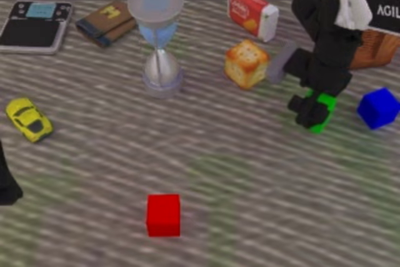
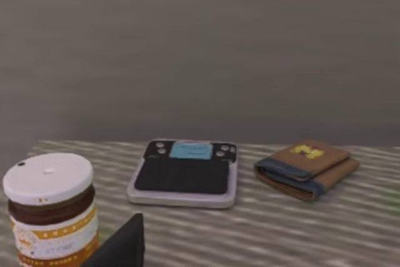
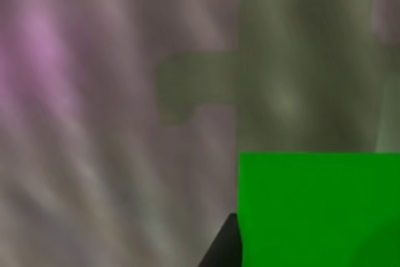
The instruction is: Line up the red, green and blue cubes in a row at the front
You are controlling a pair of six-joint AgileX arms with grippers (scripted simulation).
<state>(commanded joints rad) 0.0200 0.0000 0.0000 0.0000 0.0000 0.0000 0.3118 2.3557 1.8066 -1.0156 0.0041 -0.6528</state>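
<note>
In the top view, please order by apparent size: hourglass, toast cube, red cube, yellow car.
1. hourglass
2. toast cube
3. yellow car and red cube: they look alike, so I do not rank them.

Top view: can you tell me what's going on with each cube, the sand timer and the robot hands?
Red cube: lying free at the front, nothing touching it.
Green cube: between the fingers of the right end effector, on the right side.
Blue cube: lying free, right of the green one.
Sand timer: standing upright.
Jar: lid on.
Left end effector: parked at the left edge, away from the cubes.
</note>
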